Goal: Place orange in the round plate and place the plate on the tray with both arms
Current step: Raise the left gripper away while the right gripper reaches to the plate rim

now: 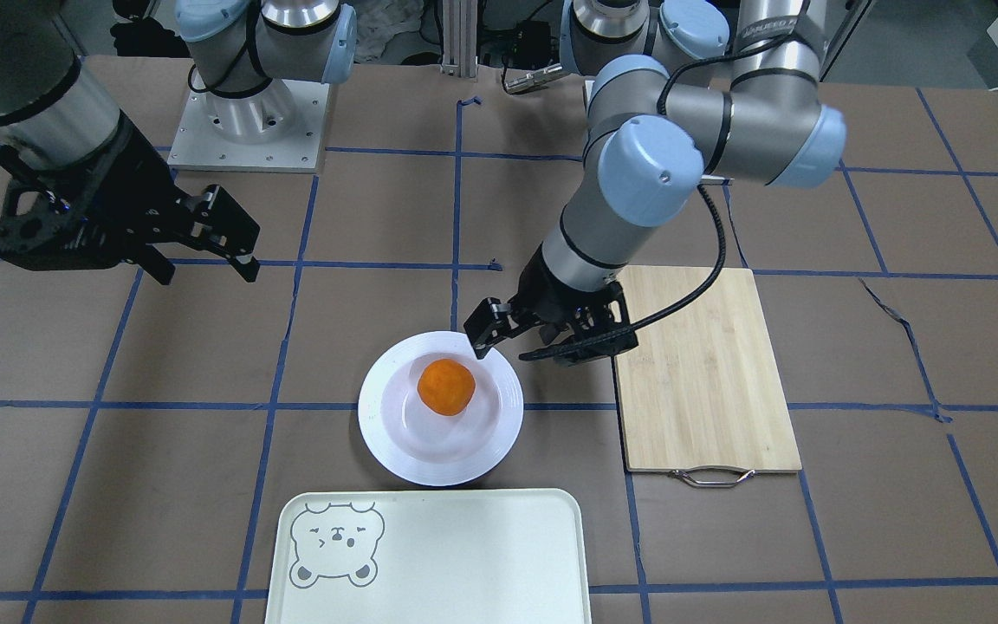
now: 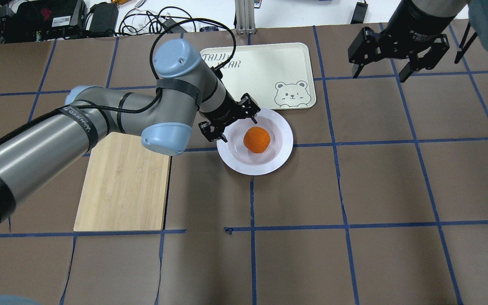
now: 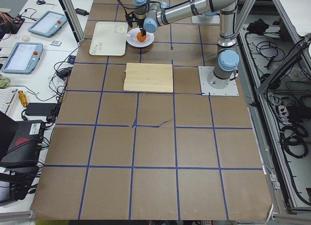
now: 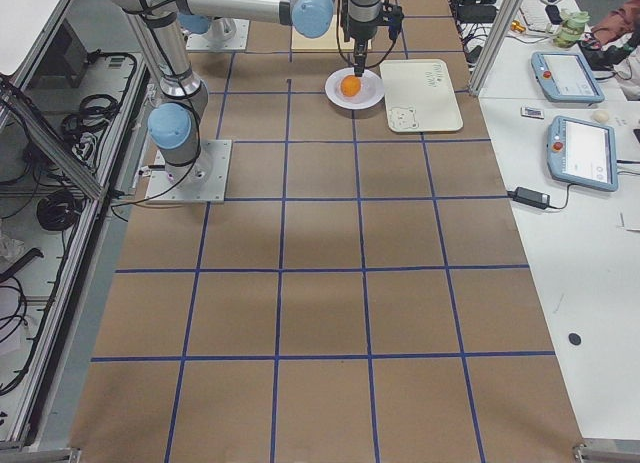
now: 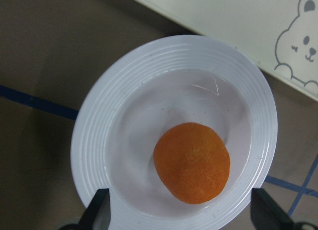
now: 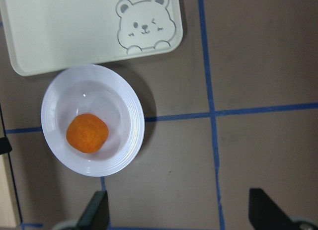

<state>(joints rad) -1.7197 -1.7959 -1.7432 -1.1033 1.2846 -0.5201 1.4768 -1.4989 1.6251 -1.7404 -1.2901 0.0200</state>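
Left end effector (image 2: 236, 127) spread wide, empty; orange (image 2: 256, 139) sits just below it, in round plate (image 2: 262, 169). Right end effector (image 2: 378, 75) likewise spread, empty, well apart.

Orange (image 6: 87, 133) in round plate (image 6: 130, 140) — beside tray (image 6: 59, 36)

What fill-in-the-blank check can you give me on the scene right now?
The round plate, orange in its well, is not yet ____ the tray.
The ____ claw hangs over the plate's rim.
Both it and the right claw are ____.
Missing: on; left; open.
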